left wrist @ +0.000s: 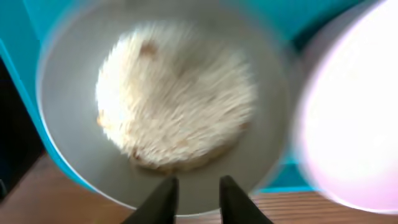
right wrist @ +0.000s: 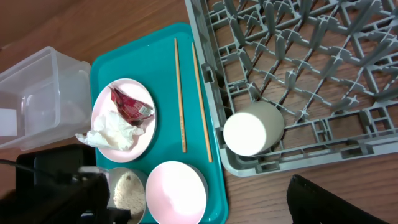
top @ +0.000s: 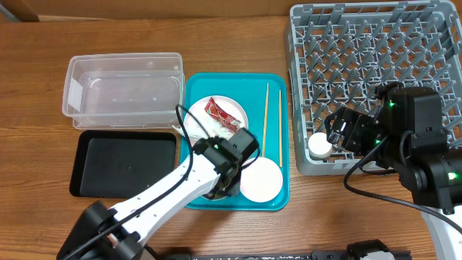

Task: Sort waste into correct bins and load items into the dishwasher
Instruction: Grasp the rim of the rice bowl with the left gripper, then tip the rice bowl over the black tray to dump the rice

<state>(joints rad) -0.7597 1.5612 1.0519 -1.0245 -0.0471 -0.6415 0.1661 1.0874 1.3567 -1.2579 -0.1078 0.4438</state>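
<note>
Two units: left pincer (left wrist: 194,198) narrowly spread above grey-white bowl (left wrist: 68,124) of rice (left wrist: 174,99); right pincer (top: 335,135) near white cup (top: 320,146) in dish rack (top: 296,87), wide open

Overhead faces straight down on the worktop (top: 43,72); left wrist peers closely into the grey-white bowl (left wrist: 62,143), which right wrist shares.

Teal tray (top: 202,90), red wrapper (top: 220,113), pale pink plate (top: 235,106). Grey grid-pattern rack (top: 375,43), black tray (top: 123,162), white rice (left wrist: 174,99). Tabletop (top: 36,144) brown wood-grain.
</note>
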